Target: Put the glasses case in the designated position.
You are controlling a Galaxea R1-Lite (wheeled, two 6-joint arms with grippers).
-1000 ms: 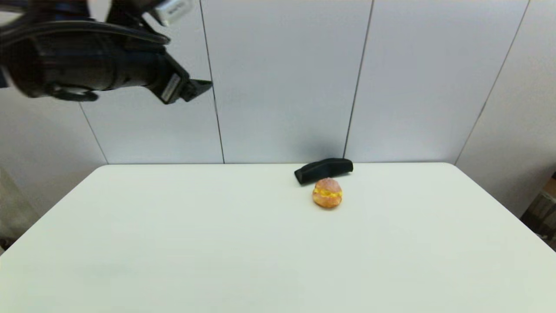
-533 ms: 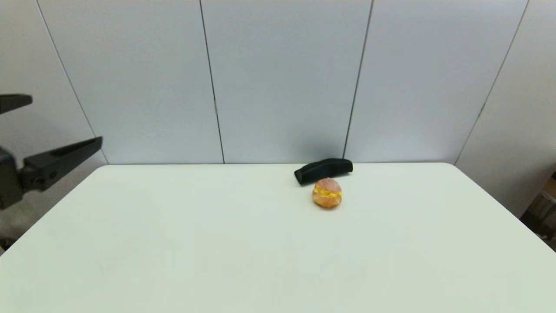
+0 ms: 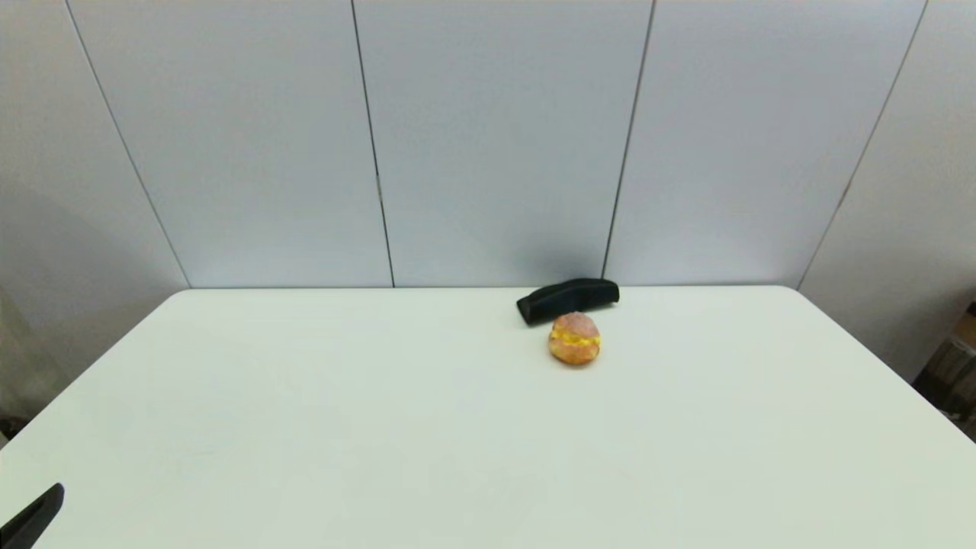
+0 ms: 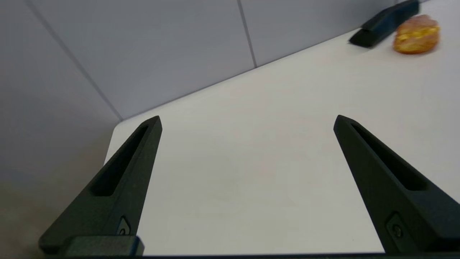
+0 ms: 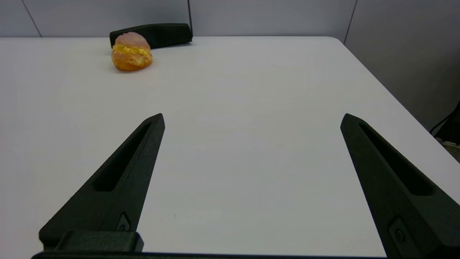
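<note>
Glasses case (image 3: 568,300) at desk (image 3: 381,427) far edge, pastry (image 3: 574,338) just in front, maybe touching. My left end effector (image 4: 247,120) spread, near left corner; right end effector (image 5: 251,118) spread, well short. Risk: approach past pastry knocks it away.

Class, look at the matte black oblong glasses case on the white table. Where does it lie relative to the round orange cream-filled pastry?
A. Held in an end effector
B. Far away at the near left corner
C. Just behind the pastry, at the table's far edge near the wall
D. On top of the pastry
C: the matte black oblong glasses case lies flat directly behind the round orange pastry, along the white table's far edge.
</note>
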